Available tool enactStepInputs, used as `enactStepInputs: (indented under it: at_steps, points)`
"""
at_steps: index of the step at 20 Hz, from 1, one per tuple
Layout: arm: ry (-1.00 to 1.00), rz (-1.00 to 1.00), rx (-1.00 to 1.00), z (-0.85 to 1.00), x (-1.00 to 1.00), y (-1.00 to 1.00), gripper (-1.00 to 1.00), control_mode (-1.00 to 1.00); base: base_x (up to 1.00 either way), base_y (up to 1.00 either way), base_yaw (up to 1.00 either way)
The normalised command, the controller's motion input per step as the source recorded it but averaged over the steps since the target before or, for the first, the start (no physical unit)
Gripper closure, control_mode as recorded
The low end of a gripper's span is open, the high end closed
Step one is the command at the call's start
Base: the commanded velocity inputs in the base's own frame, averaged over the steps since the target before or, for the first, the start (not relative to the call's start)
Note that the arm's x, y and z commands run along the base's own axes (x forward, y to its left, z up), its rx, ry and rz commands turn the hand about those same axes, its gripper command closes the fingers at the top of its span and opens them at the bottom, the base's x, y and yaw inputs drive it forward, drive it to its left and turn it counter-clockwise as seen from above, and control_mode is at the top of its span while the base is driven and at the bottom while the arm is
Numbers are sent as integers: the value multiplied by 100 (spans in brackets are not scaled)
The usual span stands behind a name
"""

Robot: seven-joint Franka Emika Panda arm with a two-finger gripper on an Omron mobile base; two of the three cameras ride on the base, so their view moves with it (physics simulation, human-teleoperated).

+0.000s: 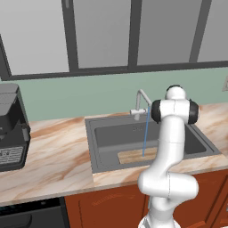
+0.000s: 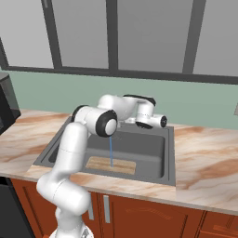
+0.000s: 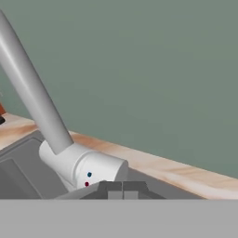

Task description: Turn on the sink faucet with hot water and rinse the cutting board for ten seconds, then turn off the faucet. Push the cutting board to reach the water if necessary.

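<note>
The sink faucet (image 1: 141,103) stands at the back rim of the sink (image 1: 91,147). A thin blue stream of water (image 1: 145,133) falls from its spout onto the cutting board (image 1: 133,156), which lies flat along the basin's front wall. In the right base view the water (image 2: 110,151) lands near the middle of the cutting board (image 2: 111,165), and my arm reaches across the back of the sink (image 2: 170,158). My gripper (image 3: 122,189) is shut with nothing in it. Its tips are right up against the faucet's base (image 3: 86,168), which has a red and a blue dot.
A black coffee machine (image 1: 11,129) stands on the counter far left of the sink. The green wall (image 3: 148,69) rises close behind the faucet, with windows above. Marbled counter (image 2: 209,162) runs to the right of the basin.
</note>
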Motion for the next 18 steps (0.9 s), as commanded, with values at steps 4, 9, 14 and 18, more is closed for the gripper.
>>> enactStepInputs:
  at_steps: [4,9,14,18]
  points:
    - [0,0,0,-1,-19,56,100,-100,0,0,0]
    - [0,0,0,-2,-15,58,100,-100,0,0,0]
    - [0,0,0,-2,-12,64,100,-100,0,0,0]
    - [0,0,0,-2,-12,65,100,-100,0,0,0]
